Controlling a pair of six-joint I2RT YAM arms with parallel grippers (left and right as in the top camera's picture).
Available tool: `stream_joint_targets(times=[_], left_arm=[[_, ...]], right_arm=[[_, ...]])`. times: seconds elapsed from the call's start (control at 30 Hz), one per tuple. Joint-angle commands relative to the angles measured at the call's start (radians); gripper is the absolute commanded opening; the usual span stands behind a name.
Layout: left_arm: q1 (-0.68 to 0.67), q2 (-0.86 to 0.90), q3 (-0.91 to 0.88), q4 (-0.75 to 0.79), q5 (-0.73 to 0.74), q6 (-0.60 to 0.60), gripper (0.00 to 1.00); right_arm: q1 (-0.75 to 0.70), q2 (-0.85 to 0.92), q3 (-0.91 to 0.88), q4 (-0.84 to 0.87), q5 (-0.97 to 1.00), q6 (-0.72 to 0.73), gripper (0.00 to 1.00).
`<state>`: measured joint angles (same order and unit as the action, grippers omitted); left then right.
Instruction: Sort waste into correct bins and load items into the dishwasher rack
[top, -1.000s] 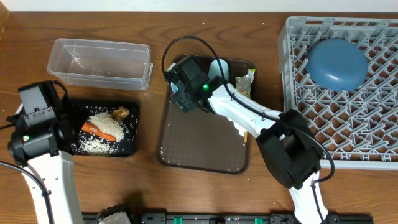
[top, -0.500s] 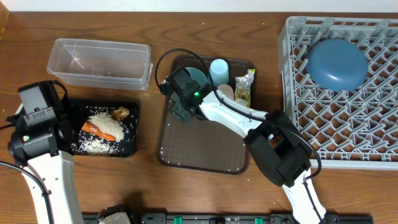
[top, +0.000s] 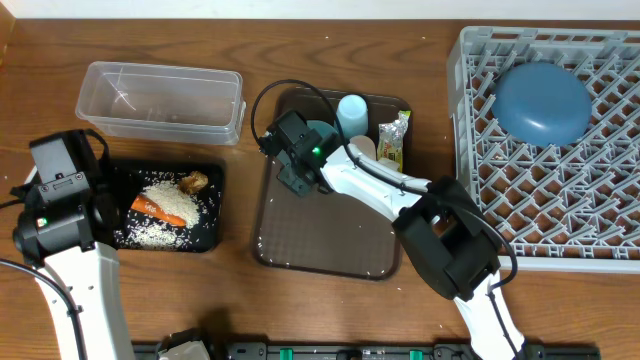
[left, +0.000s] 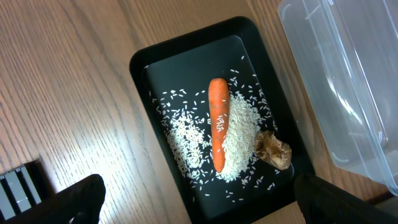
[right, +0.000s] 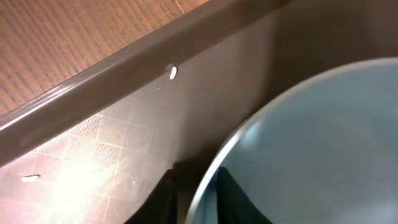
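My right gripper (top: 303, 140) is down in the brown serving tray (top: 320, 240), shut on the rim of a round blue-grey bowl (top: 322, 128). In the right wrist view one finger is outside the bowl's rim (right: 214, 180) and the other inside it. My left gripper (left: 208, 205) hangs open above the left end of the black tray (left: 140, 68). That tray holds the carrot (left: 217, 124), rice (left: 242, 140) and a brown lump (left: 273, 151). A large blue dish (top: 543, 102) lies in the grey rack (top: 470, 120).
A small light-blue cup (top: 351, 108), a small white cup (top: 362, 150) and a green-silver wrapper (top: 392, 140) sit at the far end of the serving tray. The clear tub (top: 160, 100) stands behind the black tray. A few rice grains (right: 173, 72) lie on the serving tray.
My right gripper came down on the blue-grey bowl's rim and closed its jaws. The left arm has not moved.
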<state>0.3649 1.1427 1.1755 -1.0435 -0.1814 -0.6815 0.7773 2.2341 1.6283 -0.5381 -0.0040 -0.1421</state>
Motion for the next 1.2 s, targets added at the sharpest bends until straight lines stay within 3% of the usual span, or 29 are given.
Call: stream_joint_targets(times=[0.0, 0.13, 0.4, 0.57, 0.8, 0.97, 1.17], left_arm=[[0.005, 0.000, 0.021, -0.003, 0.002, -0.008, 0.98], [0.005, 0.000, 0.021, -0.003, 0.002, -0.008, 0.98], [0.005, 0.000, 0.021, -0.003, 0.002, -0.008, 0.98], [0.005, 0.000, 0.021, -0.003, 0.002, -0.008, 0.98], [0.005, 0.000, 0.021, -0.003, 0.002, -0.008, 0.98], [0.005, 0.000, 0.021, -0.003, 0.002, -0.008, 0.98], [0.005, 0.000, 0.021, -0.003, 0.002, -0.008, 0.98]], right_arm=[[0.013, -0.039, 0.008, -0.020, -0.082, 0.015, 0.12], [0.013, -0.124, 0.008, -0.019, -0.112, 0.060, 0.01], [-0.020, -0.345, 0.008, -0.030, -0.193, 0.131, 0.01], [-0.153, -0.498, 0.008, -0.055, -0.339, 0.187, 0.01], [-0.583, -0.627, 0.008, -0.122, -0.745, 0.233, 0.01], [-0.983, -0.618, 0.005, -0.163, -1.085, 0.235, 0.01], [-1.321, -0.571, 0.005, -0.152, -1.308, 0.235, 0.01]])
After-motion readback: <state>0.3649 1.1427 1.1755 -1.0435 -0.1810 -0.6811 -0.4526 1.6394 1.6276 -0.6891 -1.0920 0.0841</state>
